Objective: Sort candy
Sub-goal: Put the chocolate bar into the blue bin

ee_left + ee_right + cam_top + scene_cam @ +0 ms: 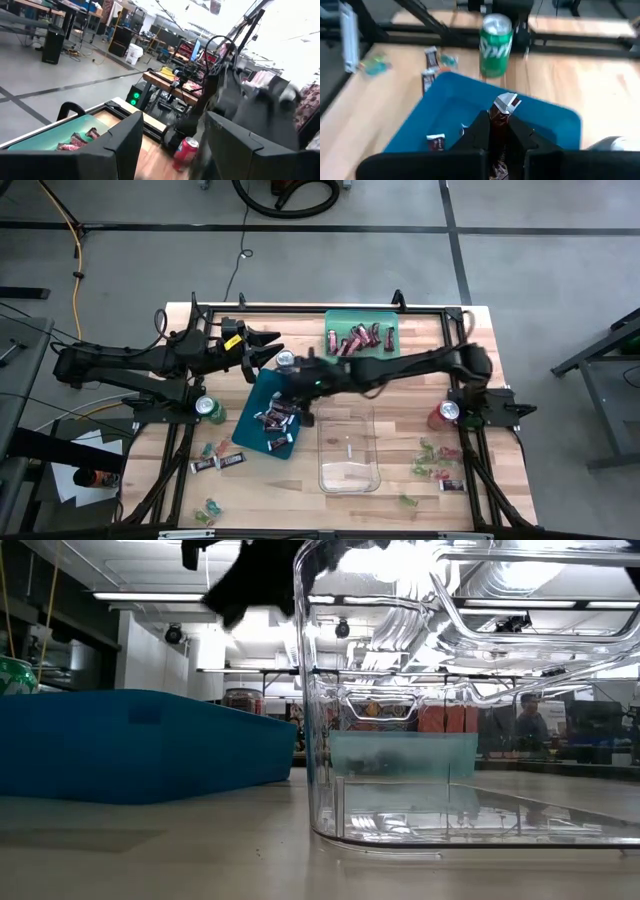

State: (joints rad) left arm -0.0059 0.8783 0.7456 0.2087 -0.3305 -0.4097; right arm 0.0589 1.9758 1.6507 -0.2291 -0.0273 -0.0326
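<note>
Overhead, your right gripper [300,395] hangs over the blue tray [262,385] of candy [272,418]. Your left gripper [268,340] waits released. Right wrist: fingers clench a dark bar [499,131] above the tray.

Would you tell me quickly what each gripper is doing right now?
Left gripper: open, holding nothing.
Right gripper: closed on a dark brown candy bar above the blue tray.

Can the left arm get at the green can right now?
Probably yes. The left gripper hangs with jaws open and empty, and the green can stands uncovered beside the blue tray, though close under the arm's own links.
</note>
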